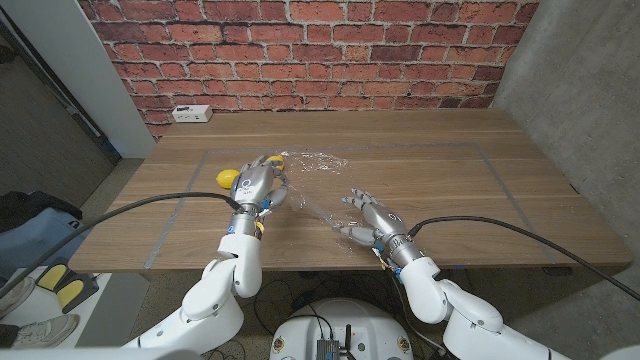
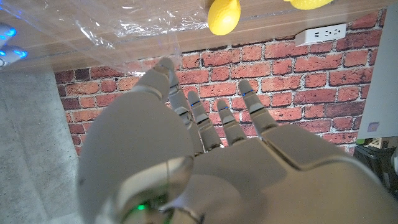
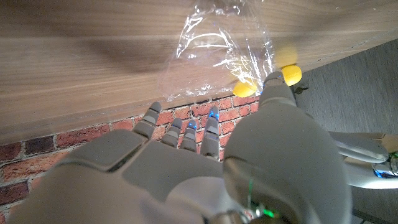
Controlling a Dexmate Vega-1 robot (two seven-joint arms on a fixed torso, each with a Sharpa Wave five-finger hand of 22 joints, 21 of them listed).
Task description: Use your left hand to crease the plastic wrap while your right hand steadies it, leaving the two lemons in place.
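The left hand (image 1: 262, 184) hangs over the near-left part of the plastic wrap (image 1: 315, 180). In the left wrist view its thumb and forefinger are closed together, though I cannot tell whether the tips touch the film. The right hand (image 1: 363, 217) sits at the wrap's near-right end, fingers (image 3: 180, 134) spread and gripping nothing; whether they press on the sheet is not clear.

From the left fingers the bulk of the wrap spreads toward twelve to two o'clock. From the right fingers it runs toward ten to eleven o'clock. Its long axis goes diagonally across the wooden table (image 1: 440, 170), from the far-left bunched end near the lemons down to the right hand. The left hand is the nearer one to the crumpled middle, so a crease would likely start there, with the right hand pinning the tail.

One lemon (image 1: 228, 179) lies just at nine o'clock of the left hand, close beside it. A second lemon (image 2: 309, 3) sits near it, right at the left hand's fingertips, by the wrap's bunched end. A white power strip (image 1: 190, 113) lies at the far-left table edge. No containers are present.
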